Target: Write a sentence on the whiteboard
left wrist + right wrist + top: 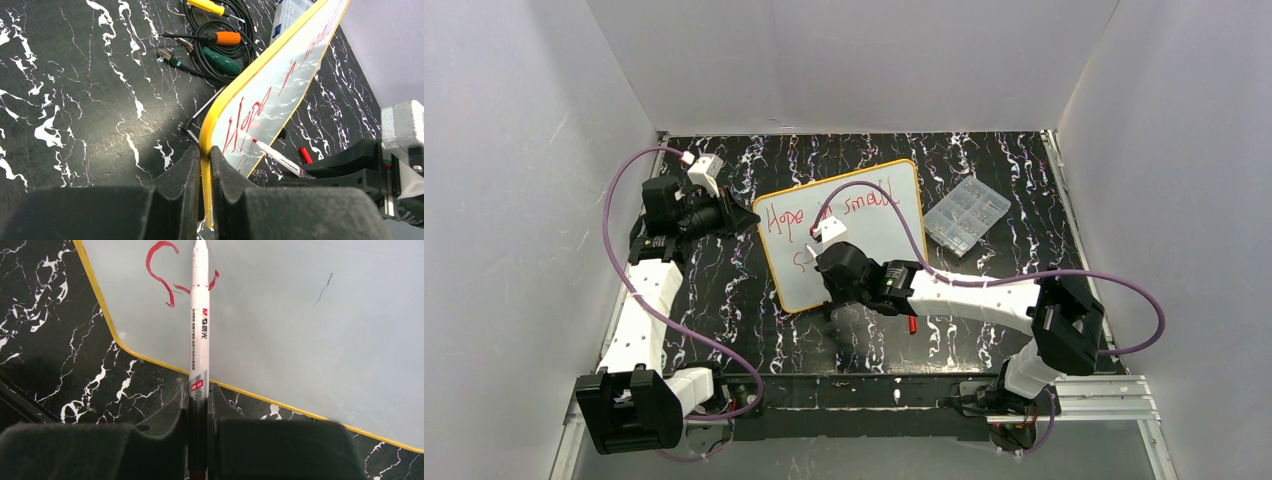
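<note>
Black marbled table (724, 295) bears whiteboard (874, 240), parts box (966, 213).

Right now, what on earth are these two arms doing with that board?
The left gripper is pinching the yellow rim of the whiteboard, apparently to steady it. The right gripper is clamped on a white marker whose tip is at the board. The red sentence reads "Hope in small" on the top line. On the second line only an "s" and a small stroke beside it are down.
</note>
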Robot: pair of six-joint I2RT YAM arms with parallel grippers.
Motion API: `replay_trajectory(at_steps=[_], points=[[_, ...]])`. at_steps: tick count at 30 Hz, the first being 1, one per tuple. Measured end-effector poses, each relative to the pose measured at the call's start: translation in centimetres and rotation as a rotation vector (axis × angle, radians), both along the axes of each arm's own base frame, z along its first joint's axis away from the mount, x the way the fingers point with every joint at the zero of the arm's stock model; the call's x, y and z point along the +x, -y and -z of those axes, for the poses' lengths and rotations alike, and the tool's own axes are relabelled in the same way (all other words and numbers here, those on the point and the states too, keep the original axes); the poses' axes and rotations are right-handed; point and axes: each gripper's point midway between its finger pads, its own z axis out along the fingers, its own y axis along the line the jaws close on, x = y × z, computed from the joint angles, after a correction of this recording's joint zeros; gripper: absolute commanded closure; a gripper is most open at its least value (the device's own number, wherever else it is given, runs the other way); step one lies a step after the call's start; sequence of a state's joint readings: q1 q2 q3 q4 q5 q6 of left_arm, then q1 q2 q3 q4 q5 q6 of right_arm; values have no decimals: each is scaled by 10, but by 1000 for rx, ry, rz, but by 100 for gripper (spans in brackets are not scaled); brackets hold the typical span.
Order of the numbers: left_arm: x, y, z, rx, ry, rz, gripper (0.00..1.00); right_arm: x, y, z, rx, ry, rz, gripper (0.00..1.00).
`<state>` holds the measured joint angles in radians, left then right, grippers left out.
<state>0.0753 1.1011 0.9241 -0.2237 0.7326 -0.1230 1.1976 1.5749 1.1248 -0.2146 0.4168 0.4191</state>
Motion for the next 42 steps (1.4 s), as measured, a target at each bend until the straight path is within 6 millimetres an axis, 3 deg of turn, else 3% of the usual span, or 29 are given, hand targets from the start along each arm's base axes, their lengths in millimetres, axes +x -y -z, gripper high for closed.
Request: replay_trajectory(at_steps=[11,25,34,42], points=[[0,0,0,2,-1,-3,100,-9,-3,14,2,-58,-5,99],[1,-1,1,4,-1,-6,100,-34,12,46,-9,-179,-2,99],[0,0,0,3,-1,-5,100,-31,24,42,-38,-153,37,99],[0,0,0,3,-1,-4,100,-27,20,18,10,-97,7,99]])
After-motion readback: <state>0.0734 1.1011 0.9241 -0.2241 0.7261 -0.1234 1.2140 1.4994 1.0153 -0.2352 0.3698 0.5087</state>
